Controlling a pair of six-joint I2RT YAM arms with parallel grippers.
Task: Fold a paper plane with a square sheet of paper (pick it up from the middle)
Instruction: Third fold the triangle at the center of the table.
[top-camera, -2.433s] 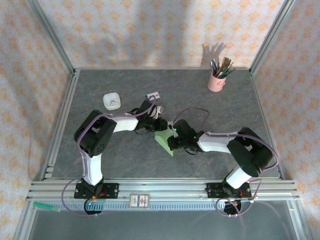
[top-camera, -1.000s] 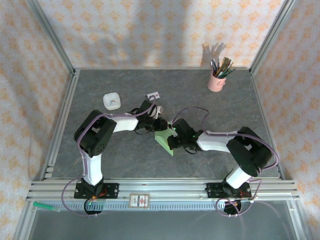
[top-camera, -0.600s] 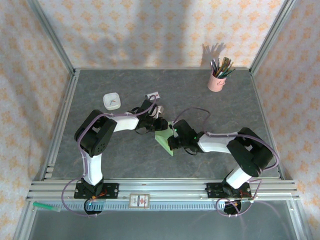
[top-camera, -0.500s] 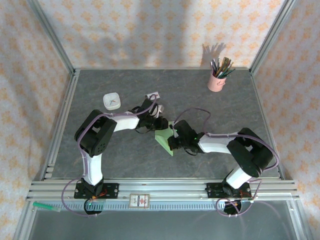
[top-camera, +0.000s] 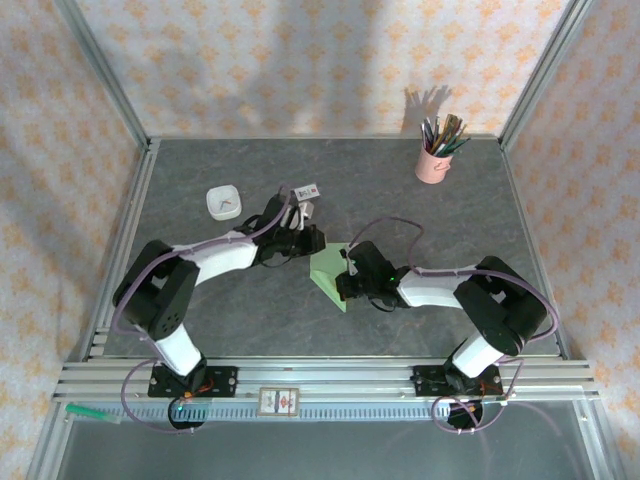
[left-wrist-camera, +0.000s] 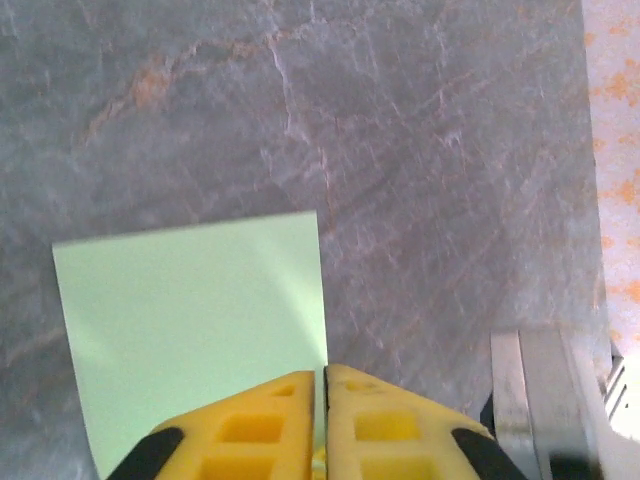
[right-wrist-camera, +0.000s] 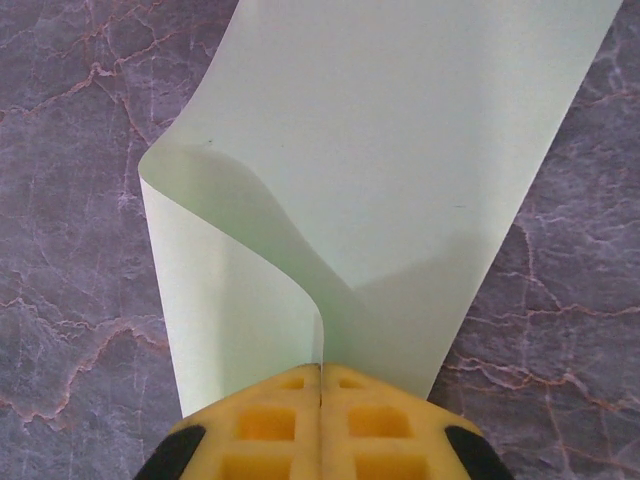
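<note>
The square sheet of paper (top-camera: 328, 268) is pale green and sits mid-table between both grippers, partly lifted and curled. My right gripper (top-camera: 346, 285) is shut on its near edge. In the right wrist view the sheet (right-wrist-camera: 400, 150) rises out of the seam of the closed gripper (right-wrist-camera: 321, 368) and rolls over to the left. My left gripper (top-camera: 306, 241) is above the sheet's far-left edge. In the left wrist view the left gripper (left-wrist-camera: 325, 372) is nearly shut, and the sheet's (left-wrist-camera: 190, 320) right edge runs straight into the seam. No finished paper plane shows.
A pink pencil cup (top-camera: 434, 160) stands at the back right. A small white dish (top-camera: 222, 203) and a small printed card (top-camera: 305, 190) lie behind the left arm. A metal rail (left-wrist-camera: 545, 400) shows at the lower right of the left wrist view.
The left arm has stretched out and its gripper has risen above the sheet's far-left edge and is closing. The right gripper keeps its hold and has not moved.
</note>
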